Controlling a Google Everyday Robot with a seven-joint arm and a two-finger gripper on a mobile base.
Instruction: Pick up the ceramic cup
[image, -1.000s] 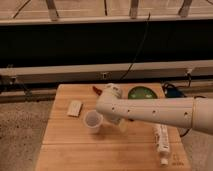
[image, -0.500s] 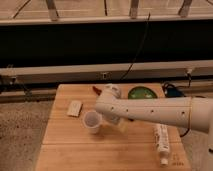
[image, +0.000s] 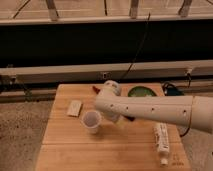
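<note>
Ceramic cup (image: 91, 121) upright on surface (image: 65, 152), left of centre, mouth up, apart from neighbours; open to side approach. Pincer (image: 112, 118) just beside cup's right flank, low under white perforated arm (image: 150, 107) reaching in from right; probably posed for side grasp; apart or together: cannot tell, arm hides it. Cup pale, smooth, round rim tapering to narrower base; likely slippery. Surface light wooden planks; white bottle (image: 161, 142) lying flat; green round dish (image: 141, 92) behind arm.

High view down onto table (image: 100, 150), end effector (image: 119, 119) seemingly mid-frame
</note>
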